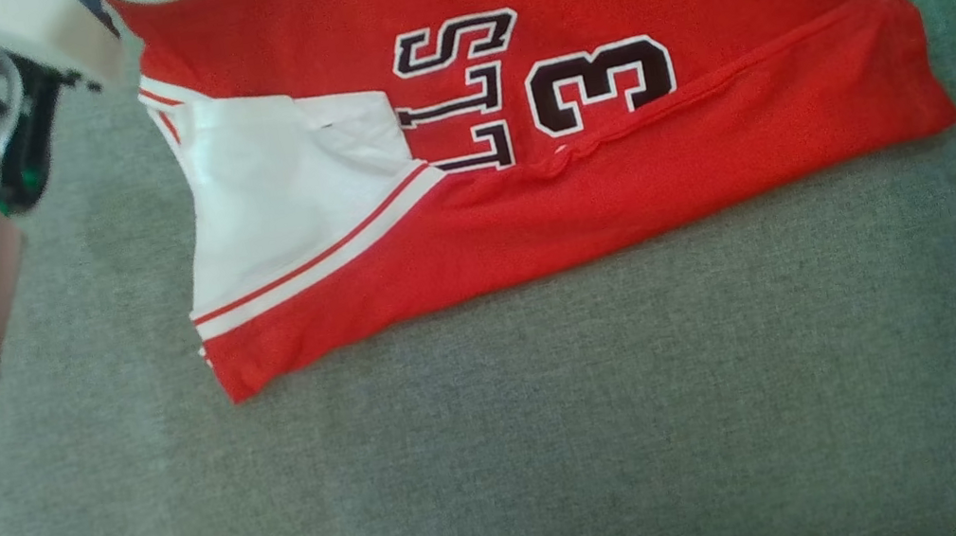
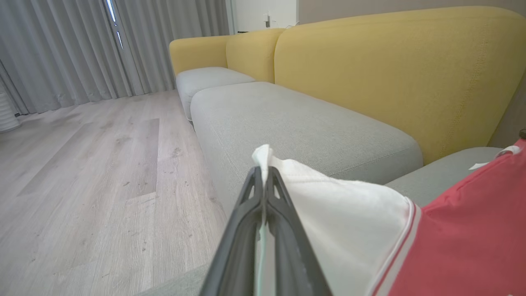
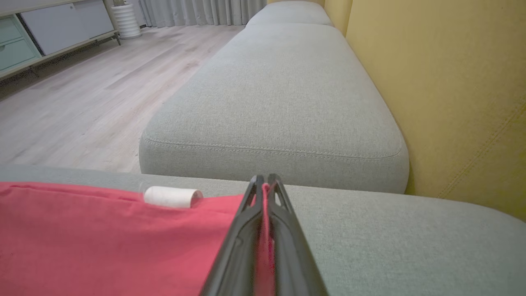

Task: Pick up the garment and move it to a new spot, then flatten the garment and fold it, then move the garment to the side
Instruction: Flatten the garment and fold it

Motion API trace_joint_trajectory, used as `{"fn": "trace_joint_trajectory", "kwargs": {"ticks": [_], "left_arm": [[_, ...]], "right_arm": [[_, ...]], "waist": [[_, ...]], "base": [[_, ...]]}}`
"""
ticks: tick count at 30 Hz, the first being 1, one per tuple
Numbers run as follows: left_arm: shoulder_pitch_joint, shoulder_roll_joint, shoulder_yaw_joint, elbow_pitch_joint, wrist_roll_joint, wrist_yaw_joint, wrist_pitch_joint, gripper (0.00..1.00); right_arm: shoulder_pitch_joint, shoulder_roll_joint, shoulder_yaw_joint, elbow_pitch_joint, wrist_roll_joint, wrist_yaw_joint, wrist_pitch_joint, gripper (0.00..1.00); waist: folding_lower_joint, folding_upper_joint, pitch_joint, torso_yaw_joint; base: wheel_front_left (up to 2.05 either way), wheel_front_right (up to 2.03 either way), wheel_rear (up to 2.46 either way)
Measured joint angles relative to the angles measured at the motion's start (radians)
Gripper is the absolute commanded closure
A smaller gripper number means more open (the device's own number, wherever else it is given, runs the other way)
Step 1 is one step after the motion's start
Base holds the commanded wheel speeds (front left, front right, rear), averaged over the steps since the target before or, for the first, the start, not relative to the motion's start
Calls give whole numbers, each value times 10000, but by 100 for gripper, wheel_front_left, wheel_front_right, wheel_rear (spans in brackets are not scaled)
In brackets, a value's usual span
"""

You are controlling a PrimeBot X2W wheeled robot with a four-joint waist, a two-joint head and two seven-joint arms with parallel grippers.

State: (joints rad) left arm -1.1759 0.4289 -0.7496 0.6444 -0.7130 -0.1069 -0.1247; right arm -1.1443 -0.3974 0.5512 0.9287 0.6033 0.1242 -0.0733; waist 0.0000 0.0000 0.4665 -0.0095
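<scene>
The garment [image 1: 567,100] is a red jersey with white side panels and dark letters and the number 3. It lies on a grey sofa seat [image 1: 508,455] with its near hem folded up over the print. In the left wrist view my left gripper [image 2: 264,172] is shut on a white corner of the garment [image 2: 353,222]. In the right wrist view my right gripper [image 3: 263,181] is shut on a red edge of the garment [image 3: 107,238]. The head view has both wrists at the top corners, fingertips out of sight.
A yellow backrest [image 2: 394,74] runs behind the grey cushions [image 3: 283,90]. Wooden floor [image 2: 82,172] lies in front of the sofa, with grey curtains [image 2: 61,49] and a low cabinet [image 3: 45,33] farther off. A small white rolled tag [image 3: 170,196] sits on the red cloth.
</scene>
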Motion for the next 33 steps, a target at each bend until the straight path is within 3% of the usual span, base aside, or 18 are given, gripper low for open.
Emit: {"fn": "trace_joint_trajectory", "kwargs": {"ticks": [7, 14, 23, 33], "left_arm": [[1322, 368, -422, -723, -591, -174, 326, 100], [3155, 1755, -970, -3202, -1793, -180, 1720, 100], [4637, 2949, -1574, -5053, -2869, -169, 3478, 100], [5070, 3427, -1983, -5916, -3195, 27, 4562, 100]], "right_arm": [[1165, -600, 723, -493, 1264, 0, 445, 100], [2354, -1670, 1789, -1634, 2736, 0, 1707, 100], [3075, -2537, 2815, -2495, 3749, 0, 3039, 100], [3205, -3087, 3655, -3087, 4458, 0, 4031, 100]], "waist": [[-1, 0, -557, 165], [-2, 0, -1268, 338], [-3, 1, -1799, 429], [0, 0, -1862, 308]], "base": [[0, 0, 0], [0, 0, 0], [0, 0, 0], [0, 0, 0]]}}
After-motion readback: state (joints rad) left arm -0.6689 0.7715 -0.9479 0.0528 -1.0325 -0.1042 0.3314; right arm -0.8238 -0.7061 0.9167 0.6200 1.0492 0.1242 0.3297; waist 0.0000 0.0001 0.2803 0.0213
